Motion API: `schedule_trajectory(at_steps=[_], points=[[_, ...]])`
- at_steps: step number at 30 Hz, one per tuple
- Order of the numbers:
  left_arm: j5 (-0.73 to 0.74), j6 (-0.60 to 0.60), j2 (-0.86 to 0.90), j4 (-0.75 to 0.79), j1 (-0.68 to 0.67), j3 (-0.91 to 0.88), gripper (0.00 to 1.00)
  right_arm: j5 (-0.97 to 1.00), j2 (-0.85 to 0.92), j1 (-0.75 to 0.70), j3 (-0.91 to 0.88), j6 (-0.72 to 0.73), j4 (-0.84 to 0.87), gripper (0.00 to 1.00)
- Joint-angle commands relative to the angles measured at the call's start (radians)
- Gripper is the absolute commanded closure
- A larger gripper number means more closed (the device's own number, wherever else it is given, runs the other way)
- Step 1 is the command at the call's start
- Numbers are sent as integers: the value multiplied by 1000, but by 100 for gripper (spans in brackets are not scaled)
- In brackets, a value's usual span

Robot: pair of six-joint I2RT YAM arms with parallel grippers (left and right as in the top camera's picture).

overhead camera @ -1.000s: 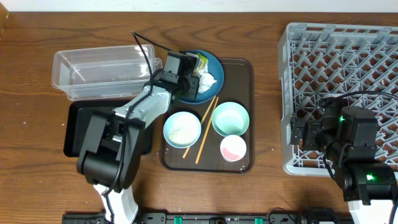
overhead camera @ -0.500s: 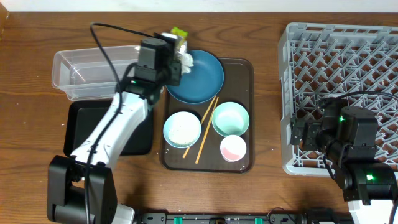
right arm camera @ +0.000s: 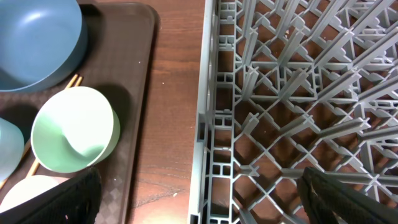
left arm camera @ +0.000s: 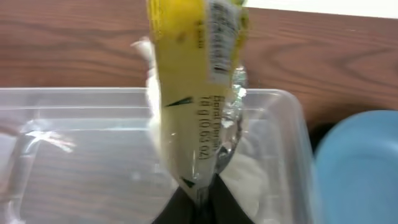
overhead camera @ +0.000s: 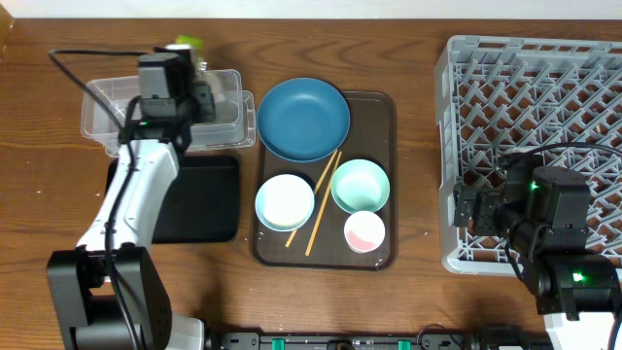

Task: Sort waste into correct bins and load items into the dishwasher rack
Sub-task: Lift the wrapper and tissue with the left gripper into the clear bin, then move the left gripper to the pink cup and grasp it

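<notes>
Wooden table point(overhead camera: 418, 58), my left gripper point(left arm camera: 198, 198) pinching wrapper point(left arm camera: 199, 74) upright above tub point(left arm camera: 292, 124) near its right wall, plate point(overhead camera: 302, 119) just beside tub, my right gripper point(right arm camera: 202, 202) spread wide over rack point(right arm camera: 298, 74) left edge.

Overhead looks straight down on table point(overhead camera: 418, 58); wrist views close, both sharing blue plate point(overhead camera: 302, 119) with overhead.

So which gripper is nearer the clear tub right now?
Left. The left gripper hangs right over the clear tub, pinching the wrapper. The right gripper sits open over the left edge of the dishwasher rack, beyond the brown tray.
</notes>
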Motion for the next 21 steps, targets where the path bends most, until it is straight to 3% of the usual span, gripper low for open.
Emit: schedule_trajectory(at_steps=[1,3,4,13,21], points=[[-11,5,16,-3,17,10,77,-4,-6,-5,14,-5,-1,1],[-11,5,19,-5,18,10,55,-4,-6,-5,14,-4,-2,1],[-11,5,19,-5,18,10,51,-4,-6,-5,15,-5,-2,1],[50,-3,2,-53,16,10,46,-4,-6,-5,14,-5,-2,1],[161,-45,-162,-230,-36,10,42,-4,-6,-5,14,-4,-2,1]])
